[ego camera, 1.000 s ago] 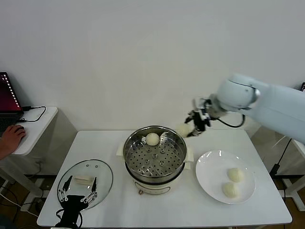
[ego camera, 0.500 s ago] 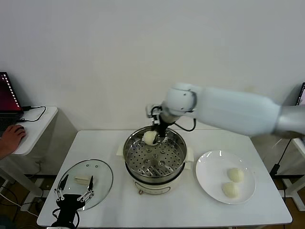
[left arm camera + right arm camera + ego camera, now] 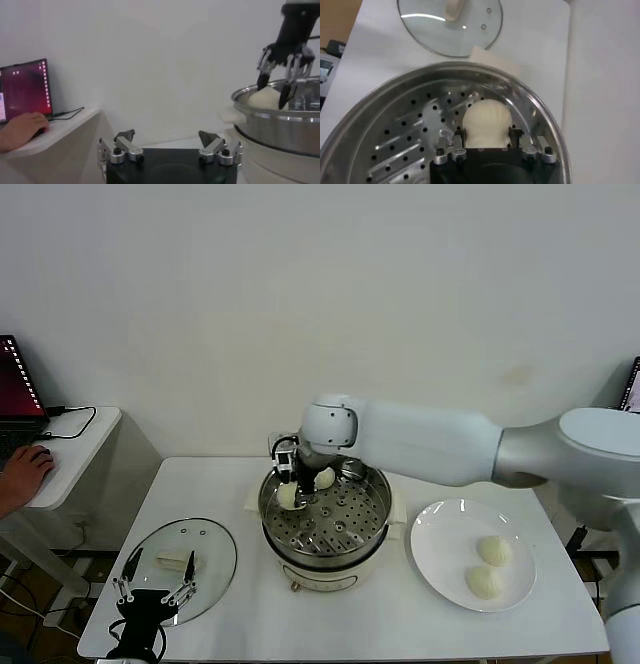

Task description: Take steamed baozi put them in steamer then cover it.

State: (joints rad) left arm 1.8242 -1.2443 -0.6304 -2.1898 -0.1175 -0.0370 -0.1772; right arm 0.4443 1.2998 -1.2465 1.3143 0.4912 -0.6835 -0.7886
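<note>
The right end effector [image 3: 290,488] reaches down inside the steamer [image 3: 325,519], at its left inner rim, with a baozi [image 3: 486,121] between its fingers [image 3: 264,80]. The fingers flank the bun on both sides; whether they still press it or have just let go cannot be told. The bun sits low on the perforated tray, close to the wall. Just beside the end effector, toward the back of the tray, lies a second baozi [image 3: 324,477]. Farther out on the arm's own side, a white plate [image 3: 440,564] on the desk [image 3: 400,624] carries two more baozi [image 3: 493,550], well apart from the steamer. On the opposite side rests the cover [image 3: 205,554], flat on the desk. The left end effector [image 3: 152,596] waits released at the cover's near edge.
</note>
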